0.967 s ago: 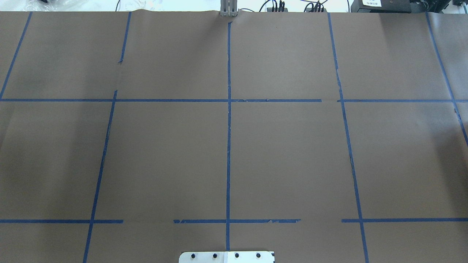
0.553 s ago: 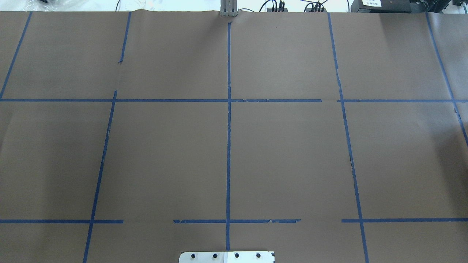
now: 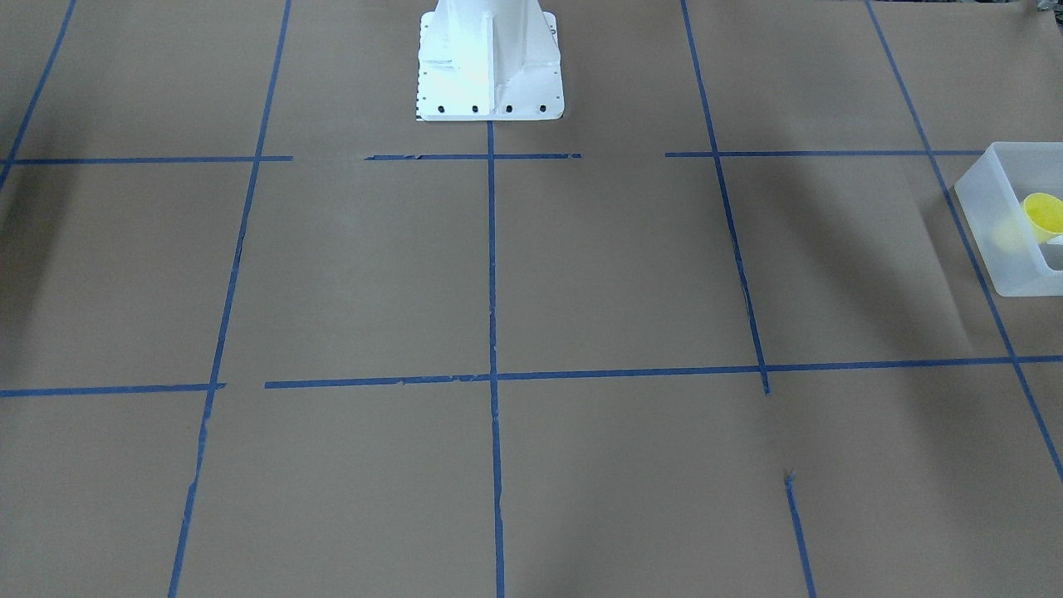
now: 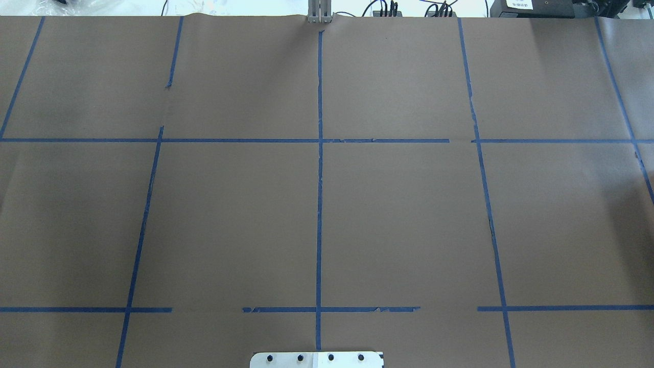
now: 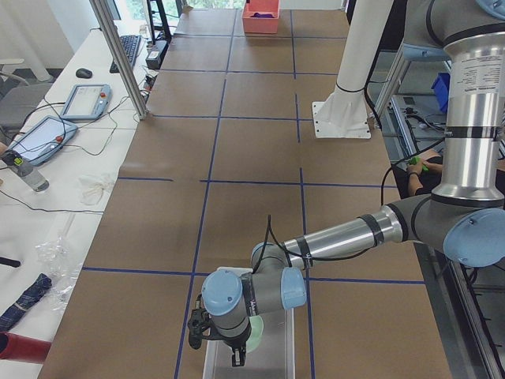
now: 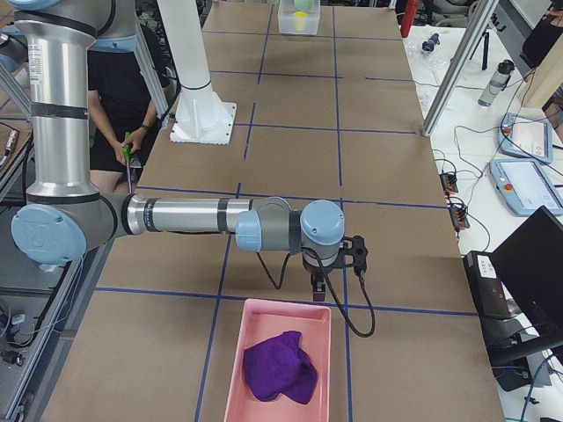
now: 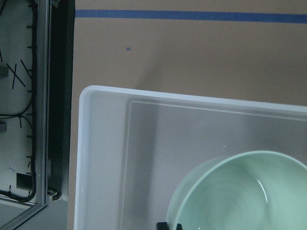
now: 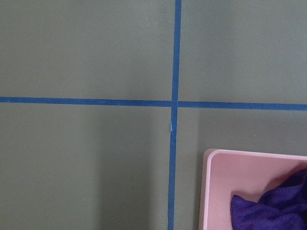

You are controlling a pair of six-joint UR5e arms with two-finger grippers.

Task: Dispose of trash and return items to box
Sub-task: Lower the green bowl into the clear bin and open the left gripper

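1. Beneath both pincers spreads the brown paper-covered table gridded with blue tape (image 4: pixel 398 220). The overhead view shows only this surface, with no arm and none of the task's things.
2. Directly under the left pincer (image 5: pixel 237 357) sits the translucent frosted-white rectangular plastic box (image 5: pixel 286 347). This pincer is nearly closed, though I cannot tell whether it is opening or closing; only dark tips peek in at the left wrist view's lower edge.
3. Just below and ahead of the right pincer (image 6: pixel 321 286) lies a shallow pink rectangular plastic tray (image 6: pixel 264 316). That pincer's state cannot be told.
4. Close under the left pincer, inside the box, rests a pale green round glazed bowl (image 7: pixel 240 196). If the tips hold its rim as the arm rises, the bowl would likely be dragged back out. Released from too high, it may knock the box wall.
5. Below the right pincer, a crumpled purple cloth (image 6: pixel 280 365) fills the tray's near half.
6. Off to one side of the left pincer, the small bright yellow tapered plastic cup (image 3: pixel 1045 214) lies tilted in the box. Only the front-facing view shows it plainly; the left wrist view misses it.
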